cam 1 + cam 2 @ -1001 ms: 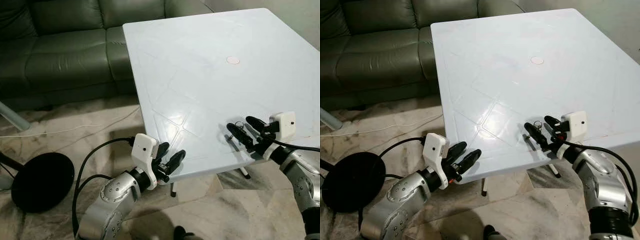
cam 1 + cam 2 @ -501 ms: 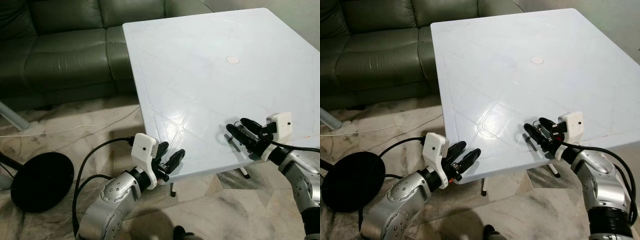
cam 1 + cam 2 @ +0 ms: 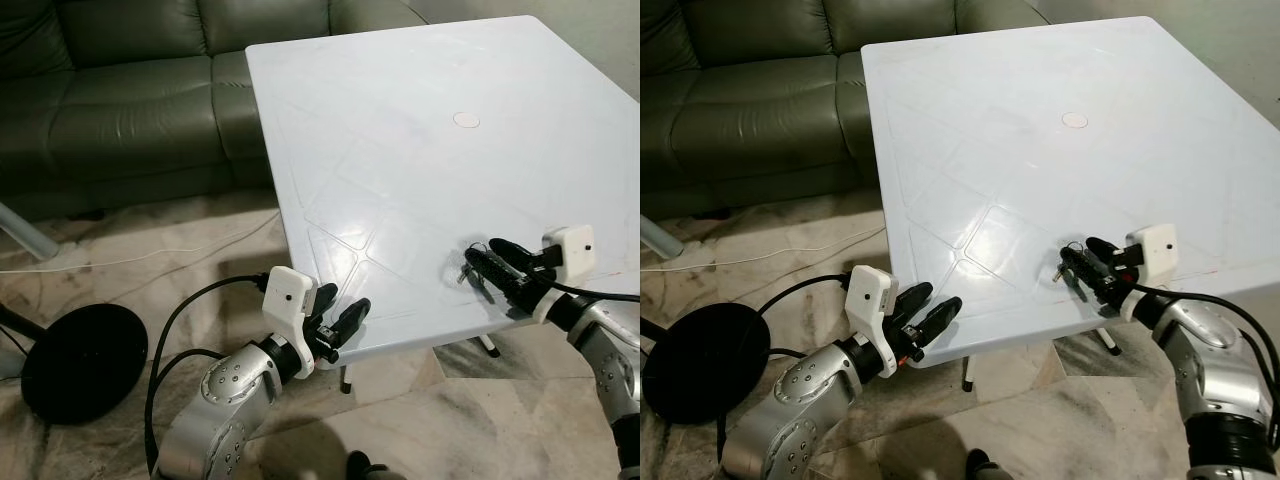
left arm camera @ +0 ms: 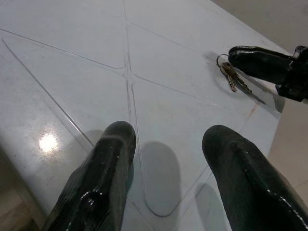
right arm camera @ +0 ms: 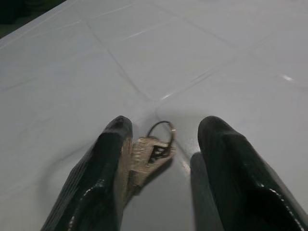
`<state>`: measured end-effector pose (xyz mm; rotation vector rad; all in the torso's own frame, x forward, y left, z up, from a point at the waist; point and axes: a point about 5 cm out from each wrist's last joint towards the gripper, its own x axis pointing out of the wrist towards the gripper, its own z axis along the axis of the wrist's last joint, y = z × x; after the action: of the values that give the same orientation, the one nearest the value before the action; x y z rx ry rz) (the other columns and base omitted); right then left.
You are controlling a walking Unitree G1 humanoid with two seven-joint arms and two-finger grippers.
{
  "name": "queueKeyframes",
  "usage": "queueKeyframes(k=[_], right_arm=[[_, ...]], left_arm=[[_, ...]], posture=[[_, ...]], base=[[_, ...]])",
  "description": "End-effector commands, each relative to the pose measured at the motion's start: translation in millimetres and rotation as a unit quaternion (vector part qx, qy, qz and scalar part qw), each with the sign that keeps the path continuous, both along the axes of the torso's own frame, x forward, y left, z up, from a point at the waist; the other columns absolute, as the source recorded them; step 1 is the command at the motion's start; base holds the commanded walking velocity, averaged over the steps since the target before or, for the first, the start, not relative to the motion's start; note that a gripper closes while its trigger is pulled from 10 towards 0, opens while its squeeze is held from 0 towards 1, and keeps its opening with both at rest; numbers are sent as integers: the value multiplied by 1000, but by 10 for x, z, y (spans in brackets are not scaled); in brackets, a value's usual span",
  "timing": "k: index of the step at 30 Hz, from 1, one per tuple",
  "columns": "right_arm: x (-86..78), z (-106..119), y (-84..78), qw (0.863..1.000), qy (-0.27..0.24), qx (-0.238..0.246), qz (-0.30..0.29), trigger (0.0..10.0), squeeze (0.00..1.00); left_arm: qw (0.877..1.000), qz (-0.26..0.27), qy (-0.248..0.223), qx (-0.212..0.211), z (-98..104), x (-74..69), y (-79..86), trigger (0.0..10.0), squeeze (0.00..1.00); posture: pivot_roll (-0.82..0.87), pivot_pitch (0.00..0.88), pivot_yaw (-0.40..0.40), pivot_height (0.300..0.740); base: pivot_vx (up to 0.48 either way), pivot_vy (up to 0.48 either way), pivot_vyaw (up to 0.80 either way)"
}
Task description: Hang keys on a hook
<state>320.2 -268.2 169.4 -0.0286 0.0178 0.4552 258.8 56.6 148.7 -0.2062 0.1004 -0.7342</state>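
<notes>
A small bunch of keys (image 5: 150, 153) on a ring lies flat on the white table (image 3: 400, 100) near its front right edge. My right gripper (image 5: 166, 126) is down at the table surface, open, with a finger on each side of the keys (image 3: 466, 269). The keys touch one finger (image 5: 113, 159), and a gap separates them from the other finger. My left gripper (image 3: 338, 318) is open at the table's front edge and holds nothing. In the left wrist view the keys (image 4: 234, 77) lie beside a right finger (image 4: 260, 61).
A dark green leather sofa (image 3: 120, 100) stands behind and left of the table. A black round base (image 3: 85, 360) and a thin cable (image 3: 150, 262) lie on the marble floor at the left. A small round mark (image 3: 466, 120) sits mid-table.
My right gripper's fingers have drawn closer together around the keys. The left arm has stayed in place.
</notes>
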Motion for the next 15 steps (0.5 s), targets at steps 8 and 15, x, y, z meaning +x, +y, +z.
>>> queueKeyframes(k=[8,15], right_arm=[[-14,11,-44,1000,2,0,3,10000,0],[1,-8,-22,1000,10,13,3,10000,0]], left_arm=[[1000,-1,-2,-5,31,-14,-14,10000,0],[1000,1,-2,-5,32,-11,-8,10000,0]], posture=[[39,260,17,740],[41,258,15,740]], base=[[0,0,0],[0,0,0]])
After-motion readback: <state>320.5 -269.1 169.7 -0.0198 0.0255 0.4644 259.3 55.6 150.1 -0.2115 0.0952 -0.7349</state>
